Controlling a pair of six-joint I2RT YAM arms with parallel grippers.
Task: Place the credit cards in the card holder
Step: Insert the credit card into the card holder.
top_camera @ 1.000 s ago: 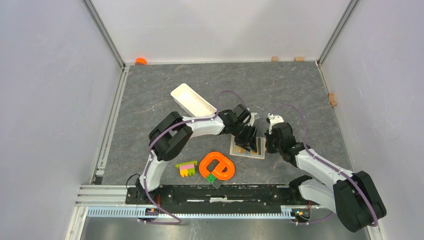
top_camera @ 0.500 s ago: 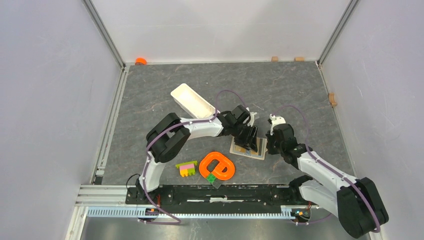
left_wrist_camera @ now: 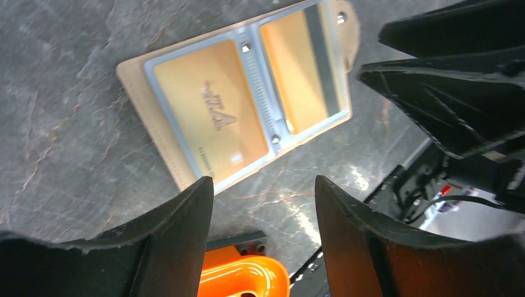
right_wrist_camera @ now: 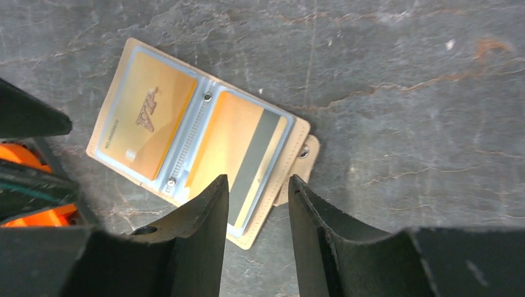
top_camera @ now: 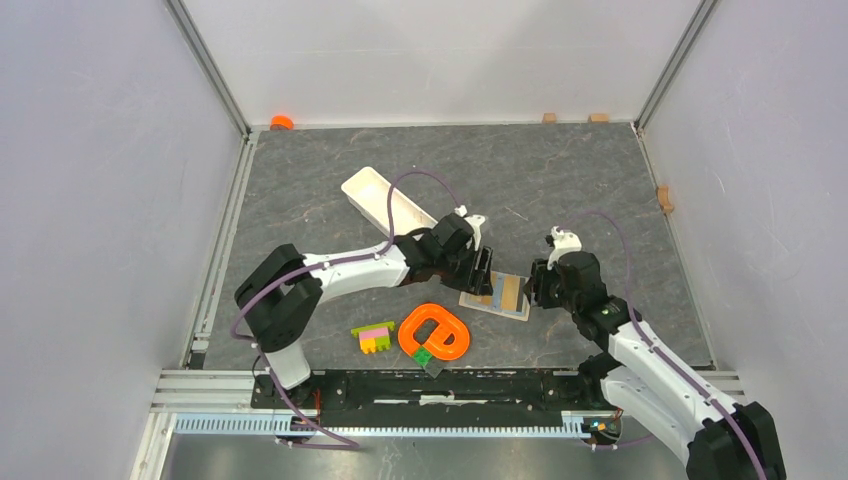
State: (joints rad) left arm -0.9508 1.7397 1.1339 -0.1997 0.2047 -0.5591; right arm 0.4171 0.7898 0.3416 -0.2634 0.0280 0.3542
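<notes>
Parted and empty, the left gripper [top_camera: 484, 272] is held just left of the holder [top_camera: 505, 296]; the right gripper [top_camera: 537, 284] is likewise spread with nothing between its jaws, just right of it. The holder is laid open and flat on the table [top_camera: 560, 190], near the middle. An orange-gold card [left_wrist_camera: 204, 117] with raised lettering and a second card [left_wrist_camera: 300, 71] showing a dark stripe are seen side by side in its inner pockets, the clasp tab [right_wrist_camera: 308, 154] beside the striped one. An orange ring [top_camera: 434, 333] and bricks [top_camera: 373, 337] are set nearer, to the left; a white tray [top_camera: 385, 203] lies farther off, to the left
</notes>
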